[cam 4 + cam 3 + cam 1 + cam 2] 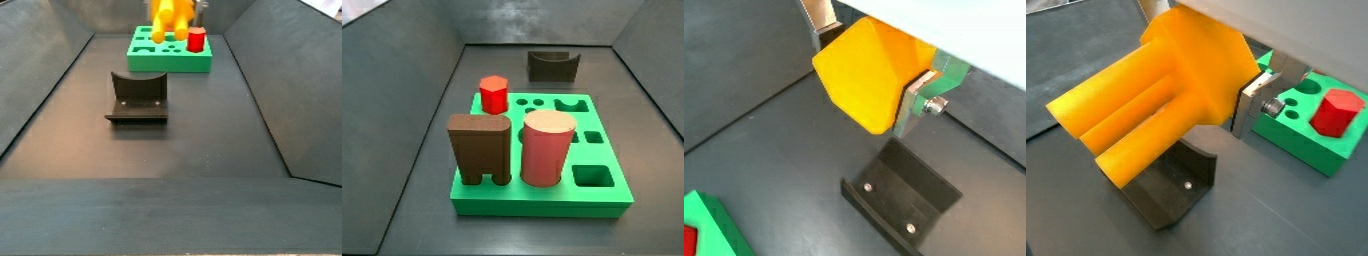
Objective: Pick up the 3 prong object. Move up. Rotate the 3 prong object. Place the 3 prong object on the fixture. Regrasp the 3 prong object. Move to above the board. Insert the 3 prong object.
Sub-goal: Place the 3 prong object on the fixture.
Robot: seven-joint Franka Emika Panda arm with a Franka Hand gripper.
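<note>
My gripper [865, 75] is shut on the yellow-orange 3 prong object [871, 85], held between the silver fingers [914, 100]. In a wrist view its lobed prongs [1126, 110] stick out sideways from the gripper [1193, 70]. The dark fixture [901, 198] stands on the floor below the piece, well apart from it, and also shows in a wrist view [1170, 190]. The green board [1309, 135] lies beside it. In a side view the piece [166, 20] hangs high, the gripper mostly cut off. The fixture [552, 65] stands behind the board [596, 150].
On the board stand a red hexagonal peg [493, 95], a brown arch block [480, 148] and a pink cylinder [548, 147]. The red peg also shows in a wrist view [1336, 110]. Sloping dark walls [261, 90] enclose the floor.
</note>
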